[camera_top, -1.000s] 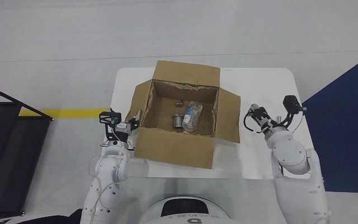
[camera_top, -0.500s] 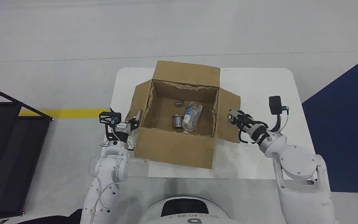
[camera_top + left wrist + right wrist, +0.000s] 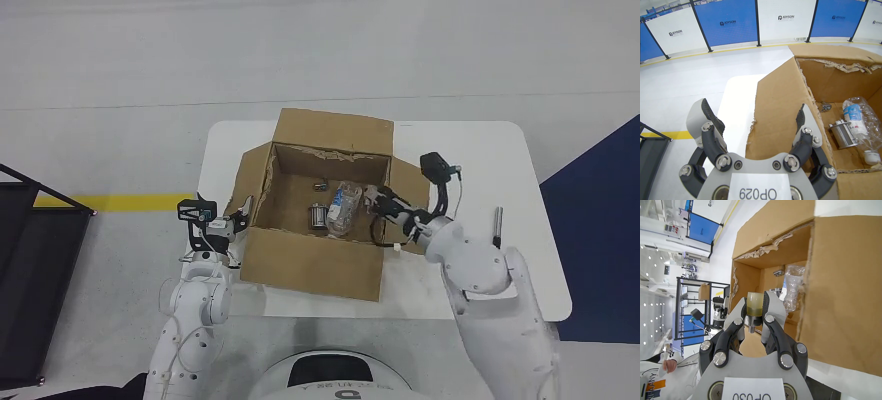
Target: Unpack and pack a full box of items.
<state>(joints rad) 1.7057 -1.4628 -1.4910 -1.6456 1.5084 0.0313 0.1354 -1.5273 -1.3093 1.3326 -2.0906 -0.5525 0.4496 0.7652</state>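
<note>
Right wrist view: my right hand (image 3: 754,303) is clenched on a yellowish bumper (image 3: 753,308) with a threaded stud, held at the right wall of the open box (image 3: 838,291) on the bench (image 3: 470,160). My left hand (image 3: 753,110) hangs released beside the box's left flap. Inside lie 1 crushed bottle (image 3: 857,121) and 2 metal parts (image 3: 843,134).

Right hand (image 3: 755,297) hides the sides of its held part (image 3: 753,307). The box flap (image 3: 840,291) covers some of the bottle (image 3: 792,283). Small metal piece (image 3: 824,107) at far wall too small to identify. Left wrist view's edge cuts the box (image 3: 776,113).
</note>
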